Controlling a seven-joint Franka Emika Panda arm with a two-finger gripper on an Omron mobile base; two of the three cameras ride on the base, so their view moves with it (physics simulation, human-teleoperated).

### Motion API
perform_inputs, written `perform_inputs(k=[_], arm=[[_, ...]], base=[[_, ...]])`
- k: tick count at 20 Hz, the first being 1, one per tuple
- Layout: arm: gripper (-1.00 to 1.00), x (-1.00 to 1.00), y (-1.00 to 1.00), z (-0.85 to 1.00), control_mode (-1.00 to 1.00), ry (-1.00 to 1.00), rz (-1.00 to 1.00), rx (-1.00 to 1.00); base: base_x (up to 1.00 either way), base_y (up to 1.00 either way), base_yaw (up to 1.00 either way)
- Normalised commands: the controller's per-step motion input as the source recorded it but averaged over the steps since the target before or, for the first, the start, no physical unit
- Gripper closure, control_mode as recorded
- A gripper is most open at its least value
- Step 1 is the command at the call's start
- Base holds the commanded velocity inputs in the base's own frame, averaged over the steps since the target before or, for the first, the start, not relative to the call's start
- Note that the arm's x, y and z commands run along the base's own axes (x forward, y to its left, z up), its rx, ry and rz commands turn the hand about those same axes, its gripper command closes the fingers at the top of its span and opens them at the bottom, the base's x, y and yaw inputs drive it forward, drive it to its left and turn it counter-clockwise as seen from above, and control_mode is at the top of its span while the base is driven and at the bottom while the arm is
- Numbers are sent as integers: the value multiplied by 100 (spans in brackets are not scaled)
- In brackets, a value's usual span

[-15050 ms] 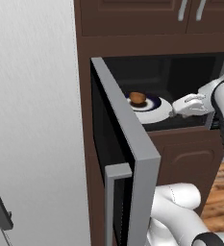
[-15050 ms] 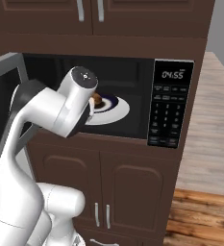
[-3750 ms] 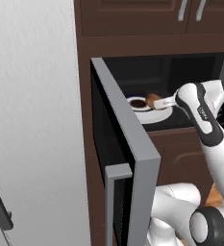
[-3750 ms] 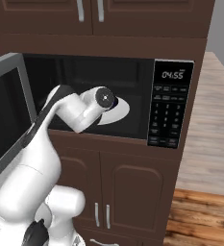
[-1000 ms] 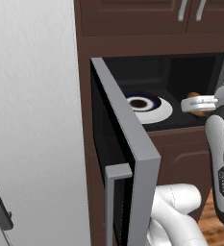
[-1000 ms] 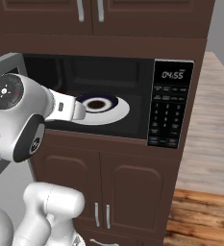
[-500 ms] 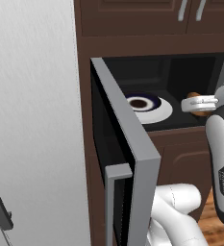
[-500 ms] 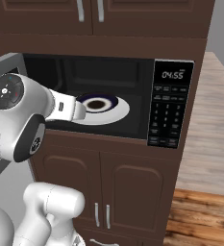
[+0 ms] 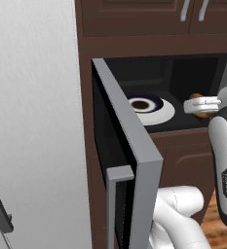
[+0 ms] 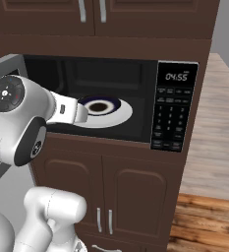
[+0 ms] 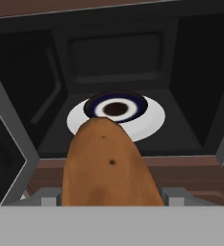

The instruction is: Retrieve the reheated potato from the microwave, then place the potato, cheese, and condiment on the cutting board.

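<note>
Two-finger gripper [image 9: 201, 106], right of frame at the black-fronted microwave [image 10: 135, 93] mouth, pinches the brown oval potato [image 11: 108, 166]; a snag on the grey door frame could likely jar it loose.

arm [image 10: 17, 125]: glossy white rounded shells | joints: dark grey bands and round cap with small markings | claw [image 9: 202, 106]: pale grey | base: bulbous white

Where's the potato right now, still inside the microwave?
No, the potato is out: it sits between the gripper fingers just in front of the open microwave, with the plate on the turntable behind it.
</note>
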Motion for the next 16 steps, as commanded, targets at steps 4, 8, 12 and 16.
perform_inputs(k=[4,8,12,16], arm=[[100,0,0,0,100,0,0,0],[100,0,0,0,100,0,0,0],[100,0,0,0,100,0,0,0],[100,0,0,0,100,0,0,0]], base=[[0,0,0],[0,0,0],[0,0,0],[0,0,0]])
